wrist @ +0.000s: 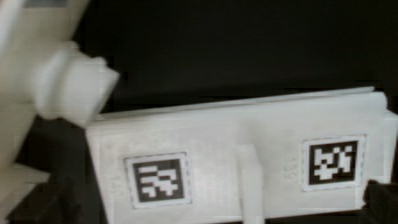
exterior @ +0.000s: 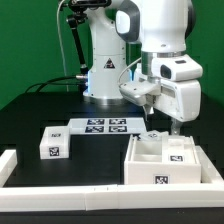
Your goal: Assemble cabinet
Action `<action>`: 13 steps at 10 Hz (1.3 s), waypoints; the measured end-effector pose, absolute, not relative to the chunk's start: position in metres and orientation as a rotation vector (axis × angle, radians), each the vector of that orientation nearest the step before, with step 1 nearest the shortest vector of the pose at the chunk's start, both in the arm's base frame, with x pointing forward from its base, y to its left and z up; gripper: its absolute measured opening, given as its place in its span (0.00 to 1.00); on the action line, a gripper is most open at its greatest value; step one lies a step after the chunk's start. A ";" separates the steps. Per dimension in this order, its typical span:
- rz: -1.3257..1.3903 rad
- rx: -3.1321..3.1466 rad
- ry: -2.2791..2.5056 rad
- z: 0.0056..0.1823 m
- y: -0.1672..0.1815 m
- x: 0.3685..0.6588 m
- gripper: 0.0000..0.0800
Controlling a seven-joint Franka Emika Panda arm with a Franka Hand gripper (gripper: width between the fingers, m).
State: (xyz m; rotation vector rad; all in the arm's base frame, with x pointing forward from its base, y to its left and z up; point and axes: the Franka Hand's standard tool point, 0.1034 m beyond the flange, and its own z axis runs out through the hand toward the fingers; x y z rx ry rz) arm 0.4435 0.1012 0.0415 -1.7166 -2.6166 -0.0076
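The cabinet (exterior: 165, 162) is a large white hollow box at the exterior view's right front, open side up, with a tag on its near wall. My gripper (exterior: 172, 130) hangs just above its far rim, touching nothing, and looks open and empty. In the wrist view a white panelled face of the cabinet (wrist: 240, 140) fills the lower part of the frame, with two black-and-white tags and a ridge between them. No finger crosses the middle of that view.
A small white block (exterior: 52, 147) with tags lies left of the cabinet. The marker board (exterior: 105, 125) lies behind it by the robot's base. White border rails (exterior: 60, 196) run along the front and left. A rounded white piece (wrist: 71, 80) sits beside the cabinet.
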 end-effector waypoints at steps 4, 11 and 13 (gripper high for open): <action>0.010 -1.741 -2.579 0.033 0.101 0.438 1.00; 0.035 -1.709 -2.562 0.018 0.102 0.427 1.00; 0.036 -1.711 -2.560 0.018 0.103 0.426 0.85</action>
